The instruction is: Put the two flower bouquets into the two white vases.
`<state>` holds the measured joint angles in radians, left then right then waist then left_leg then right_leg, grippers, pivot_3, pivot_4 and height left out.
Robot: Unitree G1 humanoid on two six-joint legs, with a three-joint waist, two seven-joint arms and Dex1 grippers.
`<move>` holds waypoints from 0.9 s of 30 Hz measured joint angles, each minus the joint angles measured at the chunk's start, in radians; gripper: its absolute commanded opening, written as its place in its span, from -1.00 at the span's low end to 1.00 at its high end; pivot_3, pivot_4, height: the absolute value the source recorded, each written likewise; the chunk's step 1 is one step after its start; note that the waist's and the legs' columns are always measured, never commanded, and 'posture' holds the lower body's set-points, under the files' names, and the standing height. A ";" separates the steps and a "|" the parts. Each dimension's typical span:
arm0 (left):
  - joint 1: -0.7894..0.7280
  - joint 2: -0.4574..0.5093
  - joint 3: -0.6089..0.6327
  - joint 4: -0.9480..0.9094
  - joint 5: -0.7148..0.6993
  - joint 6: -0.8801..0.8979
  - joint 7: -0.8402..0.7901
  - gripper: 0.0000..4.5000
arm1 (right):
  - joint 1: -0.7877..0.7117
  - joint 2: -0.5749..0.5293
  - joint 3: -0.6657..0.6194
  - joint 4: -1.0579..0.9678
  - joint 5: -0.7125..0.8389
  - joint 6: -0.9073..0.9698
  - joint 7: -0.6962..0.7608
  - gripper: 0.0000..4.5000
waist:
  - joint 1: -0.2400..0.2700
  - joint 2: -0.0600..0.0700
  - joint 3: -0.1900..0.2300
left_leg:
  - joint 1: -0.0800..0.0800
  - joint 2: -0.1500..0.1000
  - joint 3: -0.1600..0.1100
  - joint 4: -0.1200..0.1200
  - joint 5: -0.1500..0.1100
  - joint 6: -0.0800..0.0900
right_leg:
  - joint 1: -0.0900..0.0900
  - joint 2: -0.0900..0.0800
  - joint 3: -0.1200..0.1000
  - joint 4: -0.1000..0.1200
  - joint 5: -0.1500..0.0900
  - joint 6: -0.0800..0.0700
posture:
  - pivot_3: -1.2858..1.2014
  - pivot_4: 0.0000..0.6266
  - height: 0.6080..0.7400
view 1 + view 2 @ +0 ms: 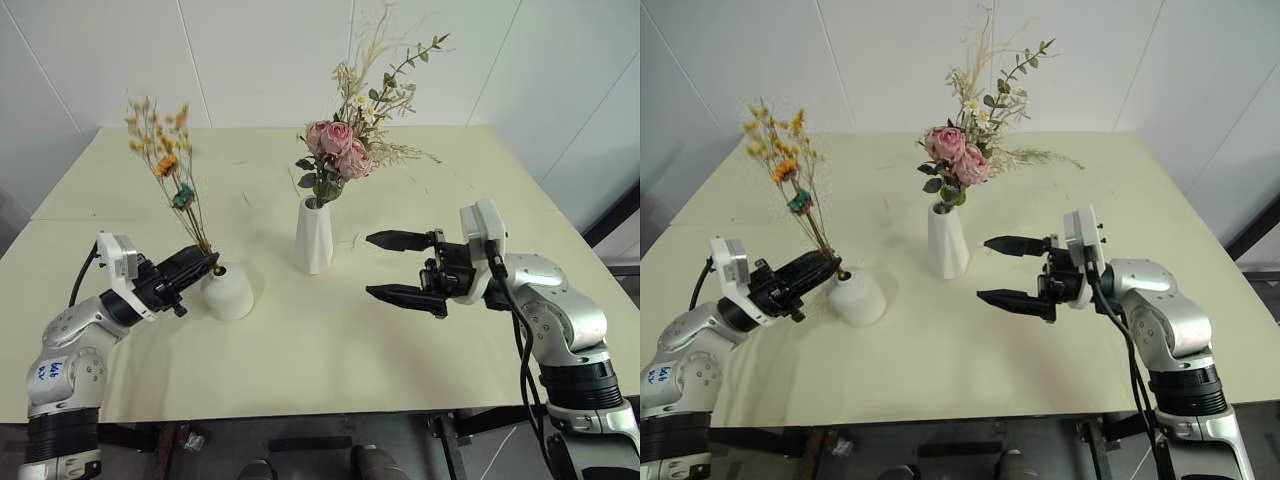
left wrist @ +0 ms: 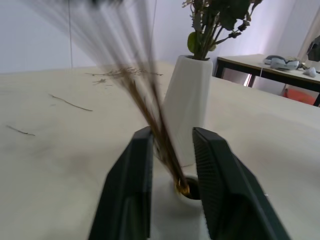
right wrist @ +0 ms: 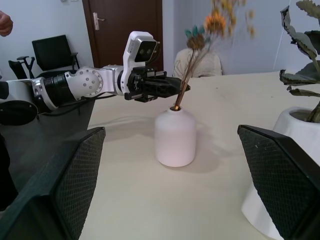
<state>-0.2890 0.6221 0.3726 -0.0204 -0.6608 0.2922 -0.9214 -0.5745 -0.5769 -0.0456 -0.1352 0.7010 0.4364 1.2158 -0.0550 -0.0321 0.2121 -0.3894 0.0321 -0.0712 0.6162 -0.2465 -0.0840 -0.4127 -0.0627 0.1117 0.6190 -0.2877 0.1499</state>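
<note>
From the head views, the pale cream worktop [image 1: 300, 370] has plenty of bare surface toward its near edge and far corners, with both vases standing around its middle. The short, squat, matte white vase [image 1: 228, 292] sits toward the left, holding the thin bouquet of small yellow blossoms on brown stems [image 1: 165, 165], which leans out to the left. The left gripper [image 1: 200, 265] sits right at that vase's mouth, its black fingers either side of the stems just above the rim. The tall, slim, tapering white vase [image 1: 314, 236] stands near the centre, well apart from the squat one, carrying the pink rose bouquet with green sprigs and pale dried grasses [image 1: 340, 150]. The right gripper [image 1: 400, 268] hovers to the tall vase's right, fingers spread wide and empty. In the left wrist view, the fingers [image 2: 222, 175] stand parted around the brown stems, slackened rather than clamped; the stems drop into the vase mouth, the tall vase behind, and a side table with clutter [image 2: 285, 62] beyond. The right wrist view shows a dark door [image 3: 125, 30], a black chair [image 3: 50, 52] and a person's hand [image 3: 5, 22] at the room's edge.
</note>
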 measured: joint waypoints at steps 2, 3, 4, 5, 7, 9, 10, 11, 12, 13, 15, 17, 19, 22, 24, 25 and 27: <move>0.005 0.043 0.004 -0.065 -0.018 0.024 -0.012 0.26 | 0.000 0.000 0.000 0.002 -0.001 -0.001 0.001 1.00 | 0.000 0.000 0.000 | 0.000 0.000 0.000 -0.001 0.000 0.000 | 0.000 0.000 0.000 0.000 0.000 0.000 | 0.03 -0.52 1.00; 0.011 0.067 0.010 -0.093 -0.023 0.032 -0.021 0.38 | 0.000 0.000 0.000 0.006 -0.003 -0.002 0.002 1.00 | -0.001 0.000 0.000 | 0.000 0.000 0.000 -0.001 0.000 0.000 | 0.000 0.000 0.000 0.000 0.000 0.000 | 0.03 -0.52 1.00; 0.020 0.091 0.017 -0.112 -0.027 0.039 -0.033 0.53 | 0.000 0.000 0.000 0.013 -0.006 -0.003 0.003 1.00 | -0.002 0.000 0.000 | 0.001 0.000 0.000 -0.001 0.000 0.000 | 0.000 0.000 0.000 0.000 0.000 0.000 | 0.03 -0.52 1.00; 0.030 0.109 0.025 -0.125 -0.033 0.047 -0.040 0.68 | 0.000 0.000 0.000 0.020 -0.009 -0.004 0.006 1.00 | -0.003 0.000 0.000 | 0.001 0.000 0.000 -0.001 0.000 0.000 | 0.000 0.000 0.000 0.000 0.000 -0.001 | 0.03 -0.52 1.00; 0.040 0.125 0.042 -0.130 -0.041 0.058 -0.046 0.95 | 0.000 0.003 0.001 0.028 -0.014 -0.005 0.009 1.00 | -0.002 0.000 0.000 | 0.001 0.000 0.000 -0.001 0.000 0.000 | 0.000 0.000 0.000 0.000 -0.001 -0.001 | 0.03 -0.52 1.00; 0.060 0.151 0.046 -0.133 -0.041 0.058 -0.061 0.99 | -0.004 0.006 0.002 0.040 -0.016 -0.012 0.018 1.00 | -0.002 0.000 0.000 | 0.001 0.000 0.000 -0.001 0.000 0.000 | 0.000 0.000 0.000 -0.001 -0.001 -0.001 | 0.03 -0.52 1.00; 0.073 0.170 0.052 -0.137 -0.040 0.058 -0.073 0.99 | -0.009 0.008 0.004 0.054 -0.021 -0.019 0.022 1.00 | -0.003 0.000 0.000 | 0.001 0.000 0.000 -0.001 0.000 0.000 | 0.000 0.000 0.000 -0.001 -0.001 -0.001 | 0.03 -0.52 1.00; 0.091 0.189 0.066 -0.140 -0.040 0.059 -0.081 0.99 | -0.012 0.011 0.005 0.064 -0.024 -0.022 0.026 1.00 | -0.004 0.000 0.000 | 0.001 0.000 0.000 -0.001 0.000 0.000 | 0.000 0.000 0.000 -0.001 -0.001 -0.001 | 0.03 -0.52 1.00; 0.111 0.205 0.086 -0.142 -0.040 0.059 -0.087 0.99 | -0.013 0.013 0.007 0.067 -0.028 -0.023 0.030 1.00 | -0.006 0.000 0.000 | 0.001 0.000 0.000 -0.002 0.000 0.000 | 0.000 0.000 0.000 -0.001 -0.001 -0.002 | 0.03 -0.52 1.00; 0.132 0.223 0.112 -0.144 -0.040 0.058 -0.094 0.99 | -0.015 0.013 0.008 0.077 -0.032 -0.024 0.037 1.00 | -0.006 0.001 0.000 | 0.001 0.001 0.000 -0.003 0.000 0.000 | -0.001 0.000 0.000 -0.001 -0.001 -0.002 | 0.03 -0.52 1.00; 0.179 0.241 0.155 -0.157 -0.039 0.055 -0.112 0.99 | -0.028 0.013 0.012 0.101 -0.038 -0.026 0.049 1.00 | -0.005 0.001 0.001 | 0.001 0.001 0.000 -0.003 0.000 0.001 | -0.001 0.000 0.000 -0.001 -0.002 -0.002 | 0.03 -0.52 1.00; 0.246 0.249 0.196 -0.169 -0.040 0.054 -0.139 0.99 | -0.036 0.009 0.016 0.110 -0.046 -0.027 0.065 1.00 | -0.006 0.001 0.001 | 0.001 0.001 0.001 -0.004 -0.001 0.001 | -0.001 0.000 0.000 -0.002 -0.002 -0.003 | 0.03 -0.52 1.00; 0.297 0.253 0.239 -0.174 -0.042 0.055 -0.163 0.99 | -0.043 -0.004 0.018 0.129 -0.054 -0.032 0.087 1.00 | -0.004 0.001 0.001 | 0.000 0.001 0.001 -0.004 -0.001 0.001 | -0.001 0.000 0.000 -0.002 -0.003 -0.004 | 0.03 -0.52 1.00; 0.345 0.261 0.291 -0.208 -0.061 0.060 -0.197 0.99 | -0.057 -0.029 0.019 0.151 -0.064 -0.041 0.121 1.00 | -0.001 0.001 0.001 | 0.000 0.001 0.001 -0.003 -0.001 0.001 | -0.001 0.000 0.000 -0.003 -0.004 -0.006 | 0.03 -0.52 1.00; 0.364 0.266 0.320 -0.240 -0.082 0.080 -0.208 0.99 | -0.082 -0.051 0.020 0.177 -0.073 -0.047 0.152 1.00 | -0.001 0.001 0.001 | 0.000 0.001 0.001 -0.003 -0.001 0.001 | 0.000 0.000 0.000 -0.004 -0.010 -0.017 | 0.03 -0.52 1.00; 0.387 0.275 0.336 -0.260 -0.096 0.091 -0.223 0.99 | -0.090 -0.067 0.019 0.184 -0.081 -0.057 0.166 1.00 | -0.002 0.001 0.001 | 0.000 0.001 0.001 -0.003 -0.002 0.001 | 0.000 0.000 0.000 -0.004 -0.011 -0.019 | 0.03 -0.52 1.00; 0.428 0.304 0.376 -0.282 -0.115 0.118 -0.263 0.99 | -0.104 -0.102 0.011 0.200 -0.093 -0.087 0.193 1.00 | -0.003 0.001 0.001 | 0.000 0.001 0.001 -0.004 -0.002 0.001 | -0.001 0.000 0.000 -0.004 -0.011 -0.019 | 0.03 -0.52 1.00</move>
<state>0.1394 0.9263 0.7484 -0.3024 -0.7758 0.4099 -1.1847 -0.6789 -0.6787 -0.0342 0.0650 0.6081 0.3492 1.4088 -0.0579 -0.0307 0.2133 -0.3892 0.0329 -0.0701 0.6126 -0.2482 -0.0828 -0.4132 -0.0629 0.1115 0.6147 -0.2986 0.1310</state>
